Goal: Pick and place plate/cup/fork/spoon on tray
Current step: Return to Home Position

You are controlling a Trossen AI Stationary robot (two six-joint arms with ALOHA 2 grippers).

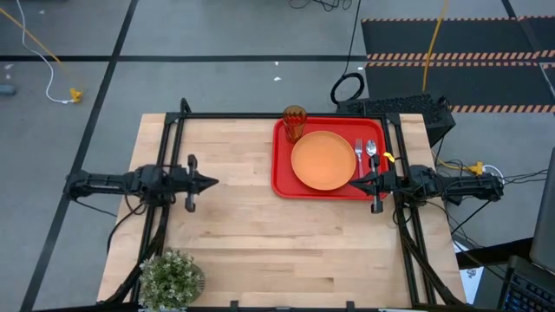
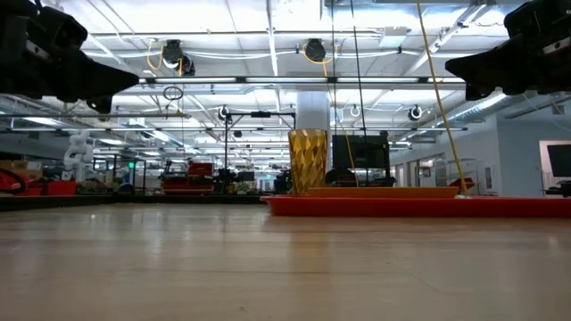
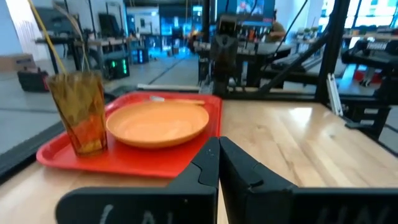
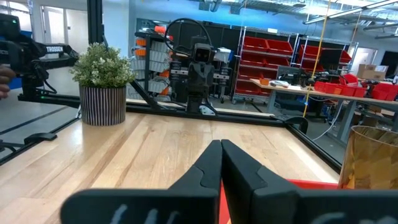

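Observation:
The red tray [image 1: 283, 178] lies at the table's far right. On it rest the orange plate [image 1: 323, 160], the amber cup [image 1: 294, 121] standing upright at its far left corner, and, right of the plate, the fork [image 1: 358, 147] and the spoon [image 1: 372, 149]. My right gripper [image 1: 354, 184] is shut and empty over the tray's near right part, raised above it in the low view [image 2: 455, 67]. My left gripper [image 1: 212, 182] is shut and empty over the table's left half, pointing at the tray. The left wrist view shows the cup [image 3: 78, 112], the plate [image 3: 157, 123] and the tray [image 3: 124, 158].
A potted plant [image 1: 172, 276] stands at the table's near left corner; it also shows in the right wrist view [image 4: 102, 81]. Bare wood lies between the two grippers and along the table's near side. Dark frame rails run along the table's far edge and both sides.

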